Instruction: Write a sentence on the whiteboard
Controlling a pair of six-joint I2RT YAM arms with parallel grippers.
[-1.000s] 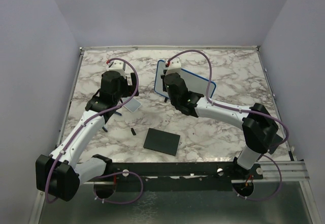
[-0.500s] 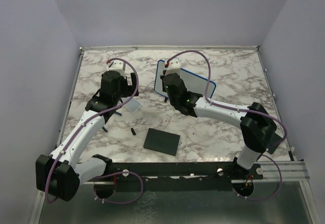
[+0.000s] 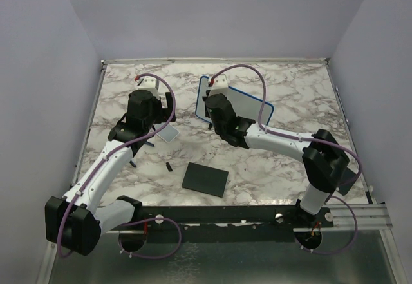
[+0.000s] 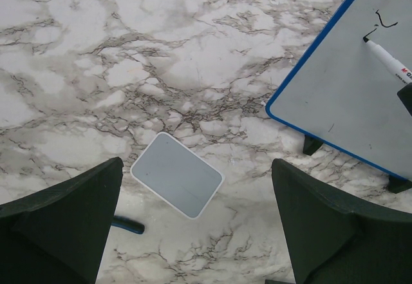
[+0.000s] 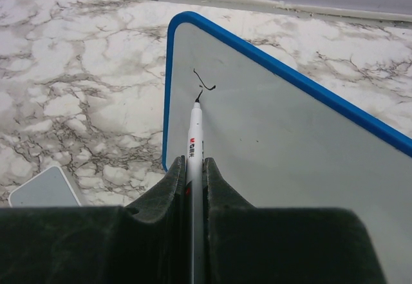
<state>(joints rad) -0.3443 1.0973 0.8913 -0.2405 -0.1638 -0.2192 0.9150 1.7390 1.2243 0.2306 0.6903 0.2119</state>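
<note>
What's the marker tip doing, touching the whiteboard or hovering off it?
Touching. The right wrist view shows the marker tip sitting on the whiteboard at the end of the dark stroke, with no gap visible.

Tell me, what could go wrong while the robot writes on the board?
The whiteboard sits on small black feet and nothing holds it, so the marker might push it askew. The right claw pinches only the marker's thin body, which could twist and smear the first stroke.
</note>
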